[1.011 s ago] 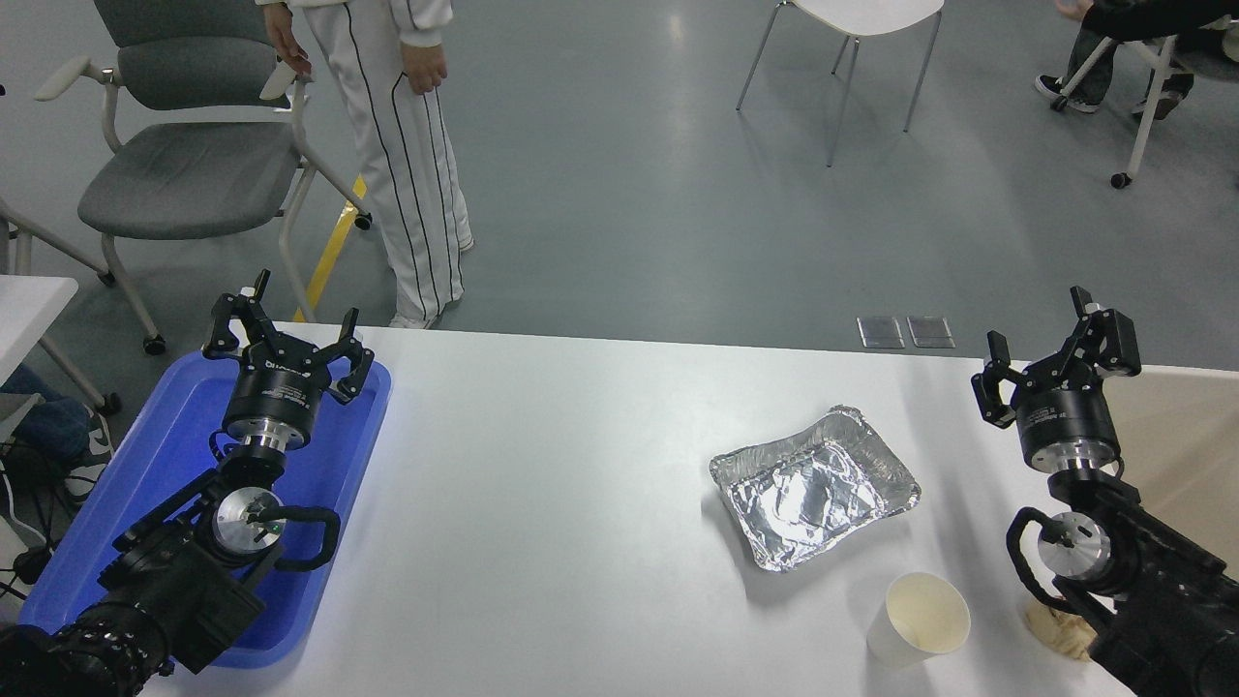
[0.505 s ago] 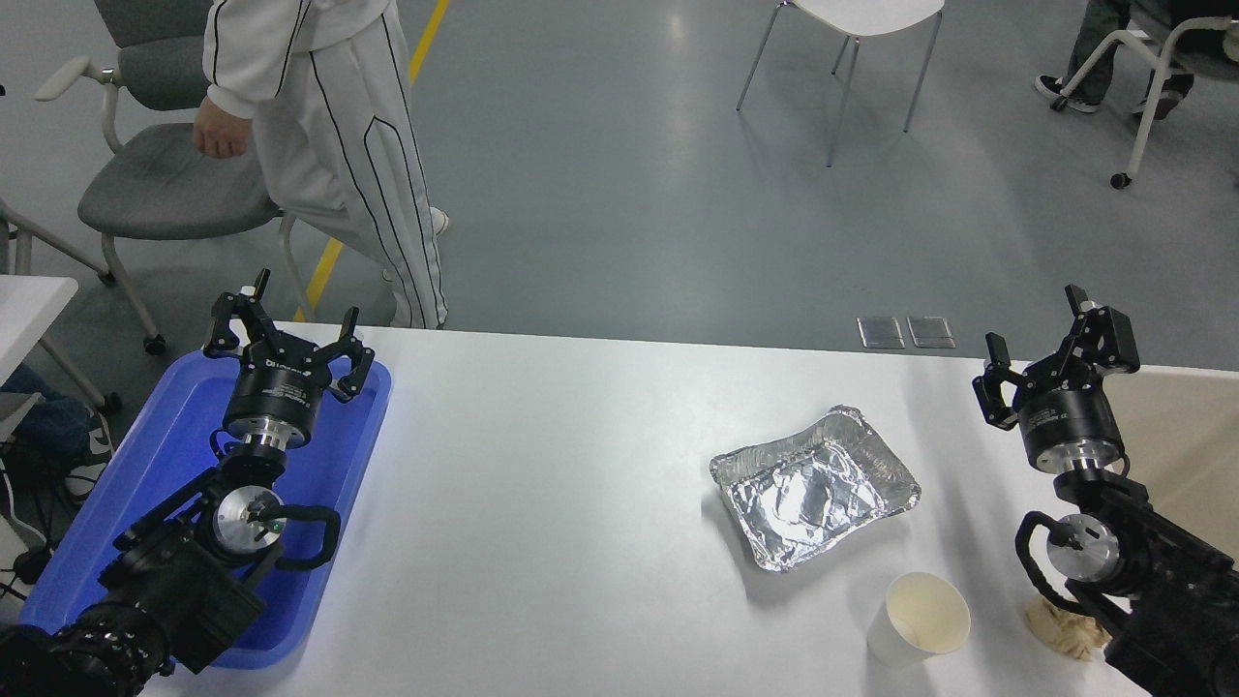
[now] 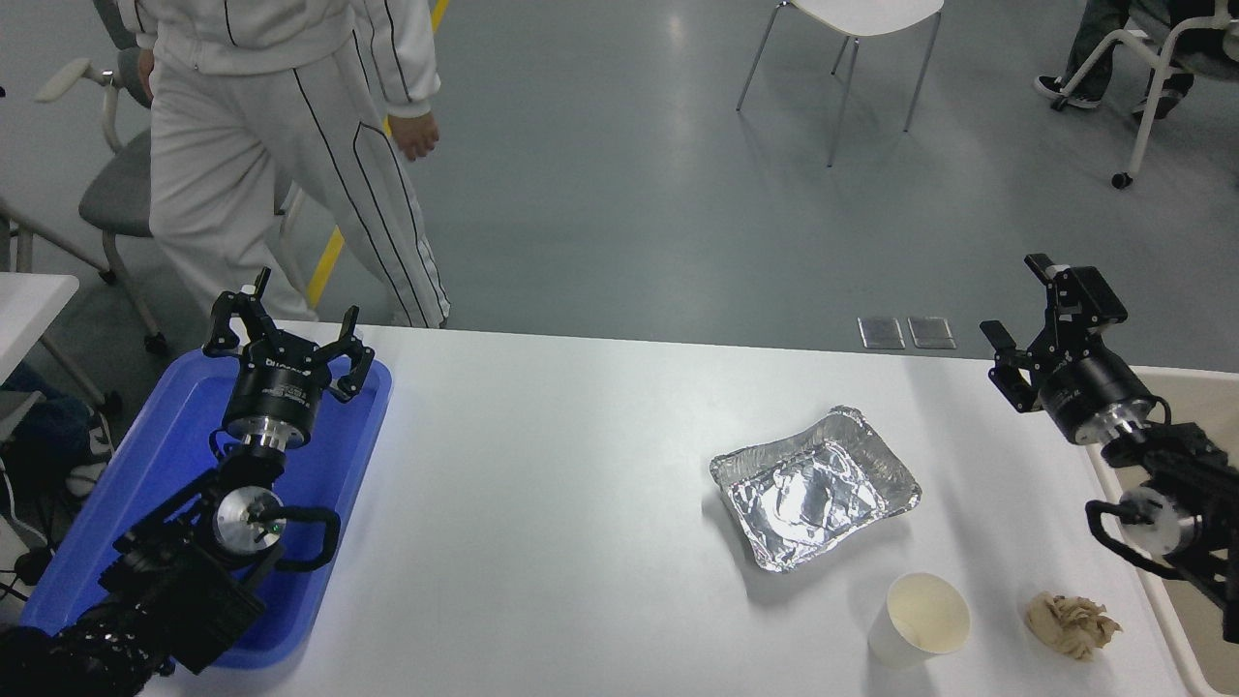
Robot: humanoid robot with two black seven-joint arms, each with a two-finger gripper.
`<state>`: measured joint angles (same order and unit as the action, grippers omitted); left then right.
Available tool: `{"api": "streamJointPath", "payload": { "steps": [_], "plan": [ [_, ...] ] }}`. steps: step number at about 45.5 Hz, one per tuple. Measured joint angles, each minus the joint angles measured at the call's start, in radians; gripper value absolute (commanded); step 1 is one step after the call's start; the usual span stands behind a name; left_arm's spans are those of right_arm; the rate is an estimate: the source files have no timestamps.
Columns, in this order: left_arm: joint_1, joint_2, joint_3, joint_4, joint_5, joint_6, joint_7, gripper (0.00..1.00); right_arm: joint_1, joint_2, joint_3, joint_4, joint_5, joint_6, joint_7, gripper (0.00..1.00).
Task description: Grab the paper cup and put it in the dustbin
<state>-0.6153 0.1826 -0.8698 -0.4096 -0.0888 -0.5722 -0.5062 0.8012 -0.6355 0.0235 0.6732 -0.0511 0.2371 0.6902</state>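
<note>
My right gripper [image 3: 1028, 305] hangs spread and empty at the frame's right edge, above the dustbin [image 3: 1186, 620]. The paper cup [image 3: 920, 620] stands upright at lower right, well apart from it. My left gripper [image 3: 288, 329], also spread, sits over the blue tray [image 3: 348, 455] at lower left.

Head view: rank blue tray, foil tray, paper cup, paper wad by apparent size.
1. blue tray, largest though partly covered by the left arm
2. foil tray
3. paper cup
4. paper wad, close to the cup
</note>
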Motion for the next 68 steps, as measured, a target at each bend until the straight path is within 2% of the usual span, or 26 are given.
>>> {"api": "streamJointPath", "payload": {
  "steps": [10, 23, 33, 39, 42, 46, 50, 56, 60, 68],
  "plan": [
    [-0.001, 0.0, 0.0, 0.0, 0.0, 0.0, 0.0, 1.0, 0.157, -0.079, -0.33, 0.068, -0.012, 0.003, -0.001, 1.0],
    [-0.001, 0.0, 0.0, 0.0, 0.0, 0.0, 0.0, 1.0, 0.37, -0.11, -0.682, 0.199, -0.018, 0.006, -0.004, 1.0],
    [-0.001, 0.0, 0.0, 0.0, 0.0, 0.0, 0.0, 1.0, 0.54, -0.096, -0.862, 0.291, -0.07, 0.015, -0.043, 1.0],
    [-0.001, 0.0, 0.0, 0.0, 0.0, 0.0, 0.0, 1.0, 0.648, -0.073, -0.954, 0.339, -0.113, 0.051, -0.102, 1.0],
    [0.0, 0.0, 0.0, 0.0, 0.0, 0.0, 0.0, 1.0, 0.702, -0.055, -0.993, 0.358, -0.137, 0.082, -0.147, 1.0],
    [0.0, 0.0, 0.0, 0.0, 0.0, 0.0, 0.0, 1.0, 0.766, -0.03, -1.032, 0.382, -0.164, 0.127, -0.225, 1.0],
    [0.0, 0.0, 0.0, 0.0, 0.0, 0.0, 0.0, 1.0, 0.83, 0.006, -1.07, 0.407, -0.192, 0.176, -0.324, 1.0],
    [0.0, 0.0, 0.0, 0.0, 0.0, 0.0, 0.0, 1.0, 0.924, 0.055, -1.12, 0.443, -0.228, 0.264, -0.439, 1.0],
    [0.0, 0.0, 0.0, 0.0, 0.0, 0.0, 0.0, 1.0, 0.987, 0.073, -1.142, 0.468, -0.25, 0.327, -0.483, 1.0],
    [0.0, 0.0, 0.0, 0.0, 0.0, 0.0, 0.0, 1.0, 1.13, 0.114, -1.198, 0.525, -0.302, 0.447, -0.532, 1.0]
  ]
}}
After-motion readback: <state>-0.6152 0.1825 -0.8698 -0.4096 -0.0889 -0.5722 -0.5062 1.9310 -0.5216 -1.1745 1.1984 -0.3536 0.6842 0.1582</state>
